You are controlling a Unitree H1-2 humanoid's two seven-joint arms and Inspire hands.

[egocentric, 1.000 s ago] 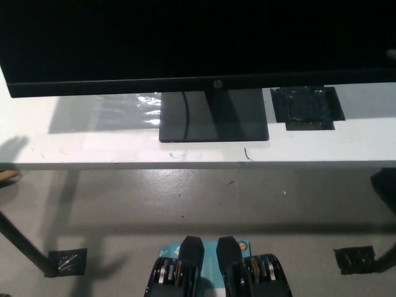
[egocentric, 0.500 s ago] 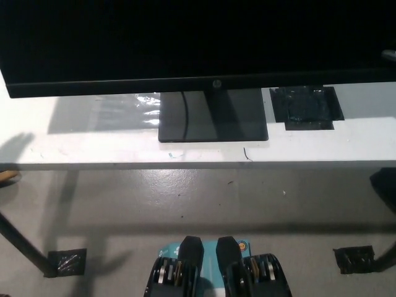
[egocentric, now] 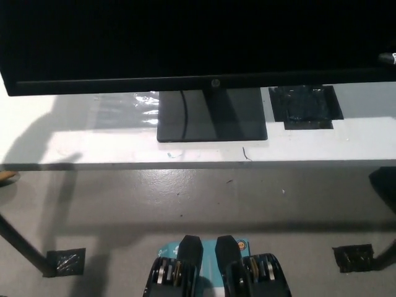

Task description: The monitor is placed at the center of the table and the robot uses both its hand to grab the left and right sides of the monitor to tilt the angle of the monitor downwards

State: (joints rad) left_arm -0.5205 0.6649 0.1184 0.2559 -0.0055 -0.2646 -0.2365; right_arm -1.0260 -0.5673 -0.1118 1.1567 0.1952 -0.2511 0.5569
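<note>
Head view, looking steeply down. The monitor (egocentric: pixel 198 43) fills the upper part of the picture, its dark screen cut off at the top and at both sides. Its lower bezel runs almost level across the frame, with a small round logo (egocentric: pixel 216 82) near the middle.

Directly beneath the logo the monitor's flat rectangular base (egocentric: pixel 211 117) sits on the white desk (egocentric: pixel 111 148), back from the desk's front edge. The neck is hidden by the screen; a thin dark cable (egocentric: pixel 184 111) curves across the left part of the base. This central footing likely keeps the screen balanced when both sides are gripped.

Just right of the base, a black tape patch (egocentric: pixel 306 106) is stuck to the desk. Its purpose cannot be told. Left of the base, a glossy clear strip (egocentric: pixel 143 102) reflects light.

Only the tip of the right robot hand is in the picture, and the left hand is out of it, so I cannot say whether either is apart, together or clamped on the monitor. A soft shadow (egocentric: pixel 37 133) lies on the desk below the monitor's left end; its source is out of frame.

Judgement: no grasp can be confirmed at either edge. The side edges lie mostly outside the frame, so contact there could not be verified from this view.

Below the desk: grey floor, a desk leg (egocentric: pixel 25 247) with a tape square (egocentric: pixel 65 262) at its foot.
</note>
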